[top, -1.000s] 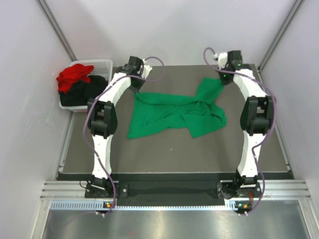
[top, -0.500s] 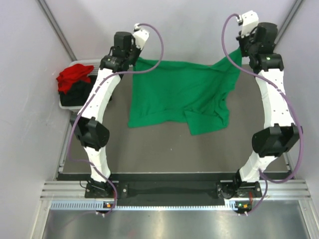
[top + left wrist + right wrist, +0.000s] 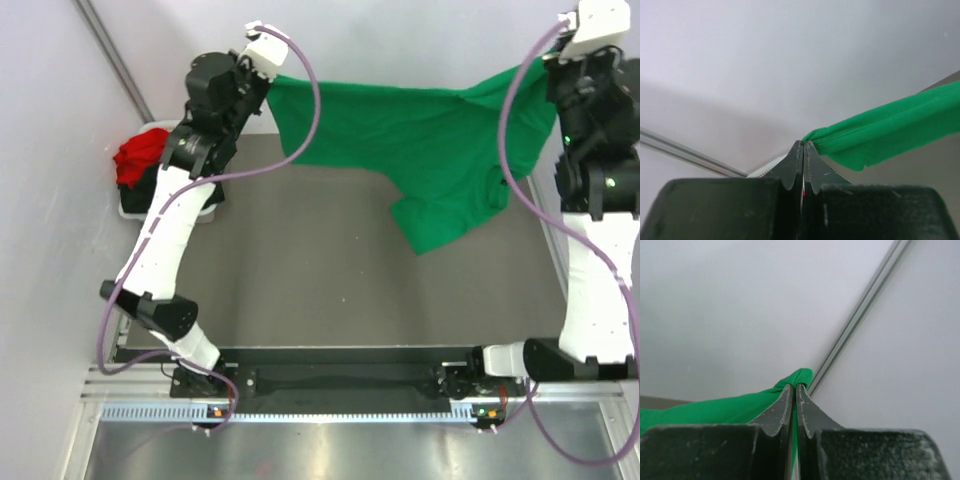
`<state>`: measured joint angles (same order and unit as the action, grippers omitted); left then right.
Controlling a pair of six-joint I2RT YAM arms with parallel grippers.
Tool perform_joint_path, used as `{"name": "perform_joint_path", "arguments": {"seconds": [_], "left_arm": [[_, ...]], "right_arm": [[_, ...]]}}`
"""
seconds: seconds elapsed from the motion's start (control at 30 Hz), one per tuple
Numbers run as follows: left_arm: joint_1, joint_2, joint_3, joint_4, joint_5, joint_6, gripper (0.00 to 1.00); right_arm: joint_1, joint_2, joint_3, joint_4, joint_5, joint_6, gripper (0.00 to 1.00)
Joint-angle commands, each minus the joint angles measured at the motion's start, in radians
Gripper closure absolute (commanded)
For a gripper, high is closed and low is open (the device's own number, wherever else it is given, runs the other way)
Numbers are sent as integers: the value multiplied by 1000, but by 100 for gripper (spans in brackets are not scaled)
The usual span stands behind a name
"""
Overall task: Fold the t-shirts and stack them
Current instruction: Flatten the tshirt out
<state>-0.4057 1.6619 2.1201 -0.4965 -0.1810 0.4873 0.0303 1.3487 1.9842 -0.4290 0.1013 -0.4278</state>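
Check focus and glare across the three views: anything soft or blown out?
Top external: sharp, evenly lit, only a mild sheen on the metal sheet at the bottom edge. Left wrist: left gripper tips crisp, the green t-shirt slightly soft, wall behind featureless. Right wrist: right gripper tips crisp, its near body blurred, the corner rail soft.
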Motion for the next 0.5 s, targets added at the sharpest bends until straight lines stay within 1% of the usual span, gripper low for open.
{"name": "perform_joint_path", "arguments": {"seconds": [0.0,0.13,0.33,0.47], "left_arm": [[2,-132,-47,44,-9,22,100],[2,-221,-80,24,-6,30,100],[5,-350,-121,-10,63,50,100],[31,-401,-107,-30,113,4,100]], "right_arm": [[2,-111,-31,95,14,-22,100],[3,-203,-54,93,-8,-38,100],[3,-362,-90,47,-40,-37,100],[3,-460,-88,13,-60,-46,100]]}}
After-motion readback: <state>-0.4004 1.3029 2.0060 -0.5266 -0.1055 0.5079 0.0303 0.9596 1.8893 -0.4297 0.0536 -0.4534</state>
